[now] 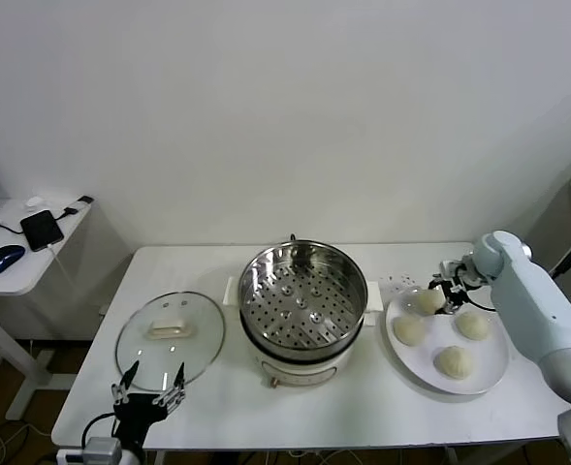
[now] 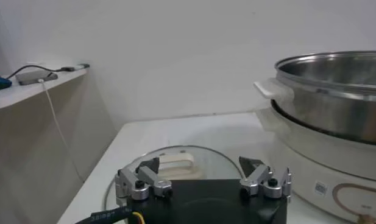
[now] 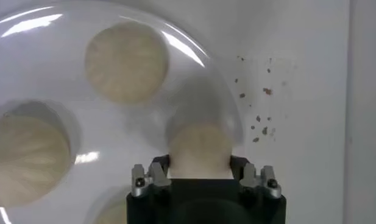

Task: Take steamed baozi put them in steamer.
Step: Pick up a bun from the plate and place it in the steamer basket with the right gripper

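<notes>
Left side: a side desk [image 1: 18,276] carries a phone [image 1: 42,229] and a dark mouse [image 1: 3,259], apart from the work. Well above the white surface [image 1: 314,407], the left hand [image 1: 149,392] is held at the near left edge, fingers [image 2: 139,182] spread wide and holding nothing, just at the near rim of the glass lid [image 1: 171,339], which lies flat with its cream handle [image 1: 171,329] up. The left wrist view shows the same: lid [image 2: 175,164] right beyond the spread fingers. Centre: the steamer [image 1: 303,291] stands upright on its white base, just right of the lid; perforated tray visible inside, no bun in it. From the left wrist view its steel wall [image 2: 334,91] and white side handle [image 2: 274,89] are close by. Right: a white plate [image 1: 479,373] lies beside the steamer and holds all four steamed baozi [image 1: 454,361]. The right hand [image 1: 438,295] is lowered over the plate's far left part, its fingers [image 3: 150,176] set on either side of one bun [image 3: 200,152] and closing on it. That bun appears to rest on the plate; contact underneath cannot be told. The other three buns sit apart from each other on the plate. Small dark specks [image 3: 258,119] lie on the surface just beyond the plate rim.
</notes>
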Robot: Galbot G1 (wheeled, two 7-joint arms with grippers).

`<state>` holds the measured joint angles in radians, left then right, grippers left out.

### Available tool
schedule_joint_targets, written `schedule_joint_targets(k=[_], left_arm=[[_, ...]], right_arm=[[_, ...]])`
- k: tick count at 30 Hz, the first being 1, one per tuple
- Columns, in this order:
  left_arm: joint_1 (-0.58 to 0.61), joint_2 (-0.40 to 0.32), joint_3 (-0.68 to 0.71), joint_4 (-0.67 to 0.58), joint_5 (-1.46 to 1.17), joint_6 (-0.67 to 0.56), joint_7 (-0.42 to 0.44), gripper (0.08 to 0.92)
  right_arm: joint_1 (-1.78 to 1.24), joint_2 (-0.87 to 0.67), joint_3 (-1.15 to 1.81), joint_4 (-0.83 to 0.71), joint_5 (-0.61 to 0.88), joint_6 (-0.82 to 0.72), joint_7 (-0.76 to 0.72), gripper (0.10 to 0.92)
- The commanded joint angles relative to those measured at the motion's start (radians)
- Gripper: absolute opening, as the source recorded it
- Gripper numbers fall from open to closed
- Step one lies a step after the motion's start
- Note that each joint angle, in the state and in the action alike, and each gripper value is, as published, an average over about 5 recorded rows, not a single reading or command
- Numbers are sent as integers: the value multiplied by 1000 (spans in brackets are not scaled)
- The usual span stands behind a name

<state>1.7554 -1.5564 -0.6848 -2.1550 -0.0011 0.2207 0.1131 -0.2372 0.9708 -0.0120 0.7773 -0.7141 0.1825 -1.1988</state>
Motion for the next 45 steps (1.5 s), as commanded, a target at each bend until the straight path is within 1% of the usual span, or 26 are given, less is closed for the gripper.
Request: schedule_joint_targets(k=[1,6,12,16,19,22,25,30,33,37,42,45], left_arm=[[-2,1,2,0,1,0,0,823],[-9,3,10,-1,1,0,-1,823],[-17,6,15,-7,2,-1,-2,823],[-25,8,15,-10,6,-2,-4,823],[-30,9,13,-11,8,-3,-6,823],[-35,8,10,-13,13,-4,-7,823],[-36,7,10,-16,16,-5,-7,823],[-31,3,9,-18,17,-6,-8,823],[-30,2,5,-15,17,-7,-9,823],[-33,-6,4,-7,17,-8,-13,823],[-28,-11,3,-8,17,-11,-18,823],[-31,-13,2,-7,15,-11,-20,823]], right_arm=[[20,-35,-35,70,63,-20,-21,620],[106,-83,-147,144,209,-73,-59,615],[327,-111,-392,227,438,-176,-130,603],[495,-65,-536,208,573,-207,-205,600],[598,4,-621,152,661,-179,-264,601],[661,101,-674,47,754,-65,-296,602],[700,210,-718,-70,810,65,-305,602],[749,339,-864,-150,863,261,-272,602],[743,390,-891,-144,848,366,-267,602],[714,415,-918,-85,807,459,-260,602],[675,436,-952,-49,721,620,-233,602],[655,441,-951,-24,666,680,-215,602]])
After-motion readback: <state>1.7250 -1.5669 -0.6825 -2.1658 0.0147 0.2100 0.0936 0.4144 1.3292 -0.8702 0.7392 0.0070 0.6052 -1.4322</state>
